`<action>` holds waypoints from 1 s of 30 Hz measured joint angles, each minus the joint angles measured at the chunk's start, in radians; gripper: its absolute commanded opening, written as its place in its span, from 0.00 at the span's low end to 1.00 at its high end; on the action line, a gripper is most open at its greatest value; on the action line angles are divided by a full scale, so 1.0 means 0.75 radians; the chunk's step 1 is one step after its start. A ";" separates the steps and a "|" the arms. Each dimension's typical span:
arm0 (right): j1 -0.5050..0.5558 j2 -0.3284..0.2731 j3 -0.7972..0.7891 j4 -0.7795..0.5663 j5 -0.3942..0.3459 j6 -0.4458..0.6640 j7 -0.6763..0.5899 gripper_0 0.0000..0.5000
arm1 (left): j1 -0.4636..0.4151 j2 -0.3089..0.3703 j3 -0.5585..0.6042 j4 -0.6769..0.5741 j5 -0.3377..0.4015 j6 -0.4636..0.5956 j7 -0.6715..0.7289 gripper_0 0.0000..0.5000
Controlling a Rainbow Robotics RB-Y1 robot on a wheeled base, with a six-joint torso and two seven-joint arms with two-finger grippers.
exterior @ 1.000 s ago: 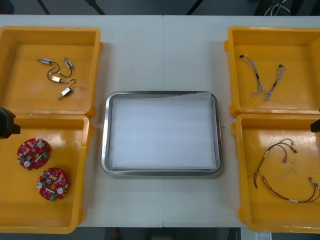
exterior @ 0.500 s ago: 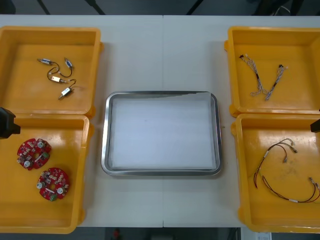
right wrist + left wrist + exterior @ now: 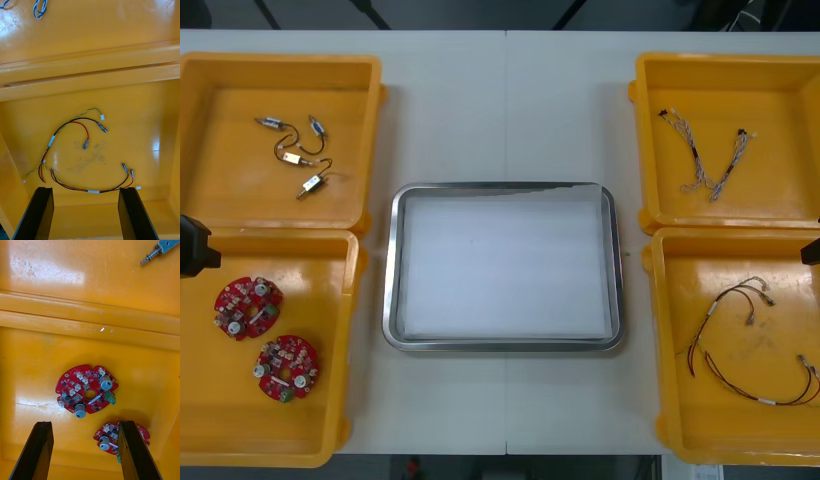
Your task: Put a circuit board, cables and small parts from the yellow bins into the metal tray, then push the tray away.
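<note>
Metal tray (image 3: 389, 270): white inside, nothing in it, between the yellow bins (image 3: 370, 110).

Front view, checked against the two earlier frames: no change. The tray, both circuit boards (image 3: 248, 306), the small metal parts (image 3: 295, 155), the blue and white cables (image 3: 710, 160) and the red and yellow cables (image 3: 740, 345) lie where they lay. My left arm (image 3: 192, 246) and right arm (image 3: 811, 250) show as black corners at the table's sides, unmoved.

Right wrist view: right gripper (image 3: 86, 189) spread wide, holding nothing. The red and yellow cables lie on the bin floor ahead of my fingertips. Their nearest loop is just beyond the tips and spans the gap between the two fingers, not touching either. A blue and white cable lies far beyond, past the bin wall.

Left wrist view: left gripper (image 3: 84, 423) equally wide, empty. One circuit board lies ahead of the jaws, roughly centred on the gap. The second is nearer, beside the inner face of one finger and partly hidden behind it. One small metal part lies far beyond, in the next bin.

Judgement: a still second means no pick has begun. The task is at its start, with every item yet to be moved. The board centred ahead of my left jaws looks the readiest grasp.
</note>
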 measured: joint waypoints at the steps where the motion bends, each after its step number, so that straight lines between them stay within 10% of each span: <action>1: 0.000 0.000 0.000 0.000 0.000 0.000 0.000 1.00 | 0.000 0.000 0.000 0.000 0.000 0.000 0.000 1.00; 30: 0.000 0.000 0.000 0.000 0.000 0.000 0.000 1.00 | 0.000 0.000 0.000 0.000 0.000 0.000 0.000 1.00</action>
